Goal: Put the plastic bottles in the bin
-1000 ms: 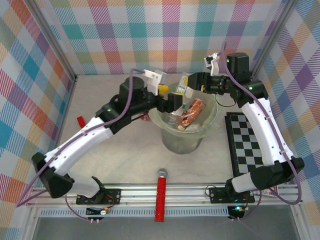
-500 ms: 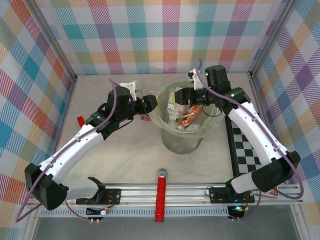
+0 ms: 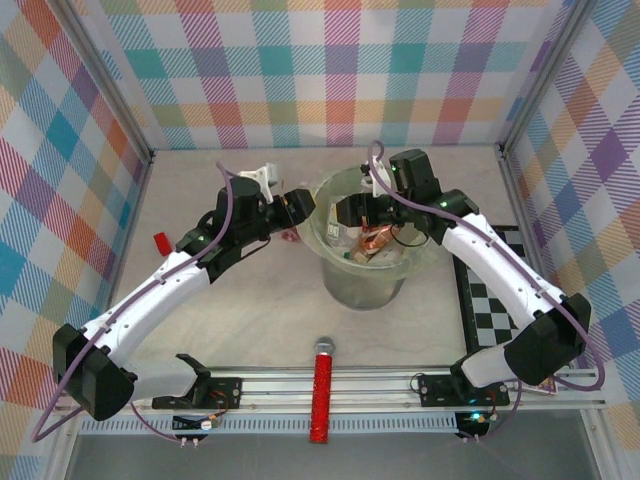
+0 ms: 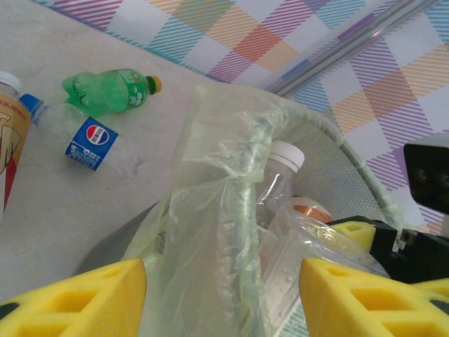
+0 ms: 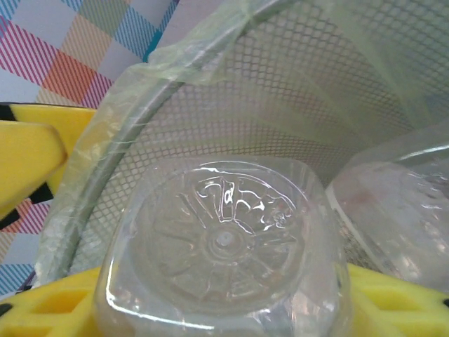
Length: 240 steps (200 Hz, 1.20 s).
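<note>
The bin point(image 3: 368, 285), a grey mesh bucket with a pale green liner, stands mid-table and holds several bottles, one of them coppery point(image 3: 375, 243). My right gripper point(image 3: 347, 212) hangs inside the bin's mouth, opening around a clear bottle point(image 5: 224, 246) whose moulded base faces the camera between the yellow pads point(image 5: 393, 302). My left gripper point(image 3: 303, 205) is open at the bin's left rim, with the liner's edge point(image 4: 224, 210) between its pads point(image 4: 77, 302). A green bottle point(image 4: 112, 90), a clear blue-labelled bottle point(image 4: 88, 144) and an orange-labelled one point(image 4: 10, 140) lie on the table beyond.
A small red block point(image 3: 160, 241) lies at the left. A red glittery stick point(image 3: 322, 390) lies at the near edge. A checkerboard mat point(image 3: 490, 295) covers the right side. Plaid walls close in three sides.
My left gripper pulled back out of the bin to its left rim and narrowed its jaws. My right gripper carried the clear bottle down from the far rim into the bin.
</note>
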Motion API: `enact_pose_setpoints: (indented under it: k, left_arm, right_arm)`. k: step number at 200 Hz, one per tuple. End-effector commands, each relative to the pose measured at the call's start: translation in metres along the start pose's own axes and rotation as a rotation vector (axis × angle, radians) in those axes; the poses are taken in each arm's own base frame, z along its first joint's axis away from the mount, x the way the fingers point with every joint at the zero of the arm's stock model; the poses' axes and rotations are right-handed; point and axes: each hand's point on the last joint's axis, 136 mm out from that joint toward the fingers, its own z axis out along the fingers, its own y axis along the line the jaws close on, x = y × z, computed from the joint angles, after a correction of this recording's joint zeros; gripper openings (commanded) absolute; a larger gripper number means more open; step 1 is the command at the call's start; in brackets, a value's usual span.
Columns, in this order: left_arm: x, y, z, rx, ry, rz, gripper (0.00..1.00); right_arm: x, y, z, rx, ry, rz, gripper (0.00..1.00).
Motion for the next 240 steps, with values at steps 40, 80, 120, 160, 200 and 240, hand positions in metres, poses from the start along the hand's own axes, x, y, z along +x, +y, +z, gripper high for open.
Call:
enact_pose_setpoints:
  k: [40,80,120,160,200,240]
  left_arm:
    - [0.0,-0.002,0.002,0.02,-0.007,-0.004,0.57]
    - [0.005,0.0,0.006,0.023,0.008,-0.012,0.57]
    - [0.006,0.002,0.009,0.019,0.007,-0.018,0.56]
    - [0.006,0.004,0.011,0.01,0.008,-0.017,0.55]
    - [-0.001,0.002,0.01,-0.004,-0.003,0.012,0.55]
    - [-0.025,0.002,-0.004,-0.02,-0.047,0.048,0.63]
  right_arm:
    - [-0.015,0.016,-0.052,0.127,0.01,-0.068,0.89]
    - [-0.028,0.019,-0.045,0.119,0.015,-0.049,0.71]
    - [0.004,0.013,-0.011,0.092,0.127,0.008,0.46]
    - [0.03,0.002,-0.001,0.092,0.161,0.068,0.42]
    - [0.012,0.011,-0.018,0.105,0.101,0.029,0.43]
    - [-0.01,0.016,-0.044,0.15,0.026,-0.02,0.56]
